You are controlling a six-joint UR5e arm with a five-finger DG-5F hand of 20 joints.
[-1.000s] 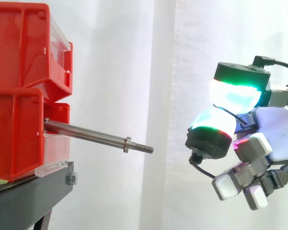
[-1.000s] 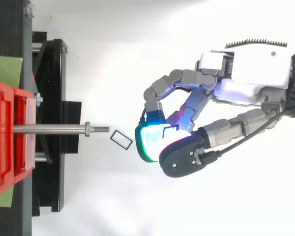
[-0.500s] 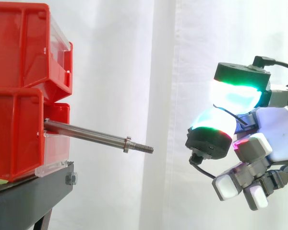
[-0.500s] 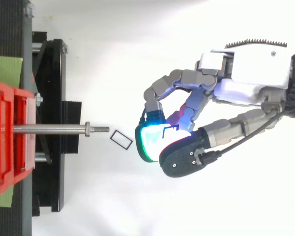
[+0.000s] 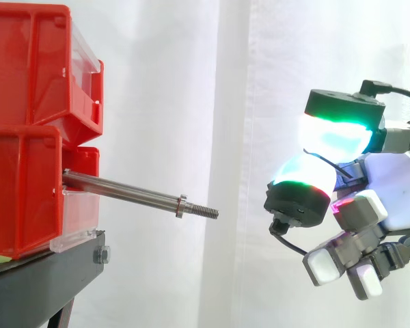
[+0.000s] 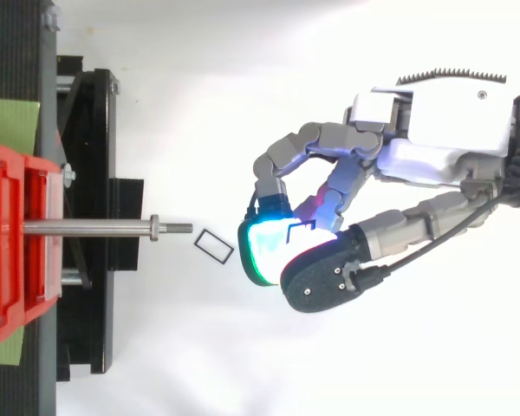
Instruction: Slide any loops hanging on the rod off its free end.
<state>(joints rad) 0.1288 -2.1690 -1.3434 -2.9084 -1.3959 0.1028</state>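
Rod (image 5: 123, 193) tip well apart from hand (image 6: 429, 152), fingers (image 6: 316, 140) curled, pads (image 5: 328, 140) touching.

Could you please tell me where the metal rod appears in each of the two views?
Side view: the rod slopes down rightward from the red bins, lower left.
Top view: the rod lies level at mid-left, pointing right.
Shared landmark: the collar before its threaded tip.

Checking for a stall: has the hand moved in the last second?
No. In the side view the hand sits at the same gap to the right of the rod and its threaded tip as before, at the same height.
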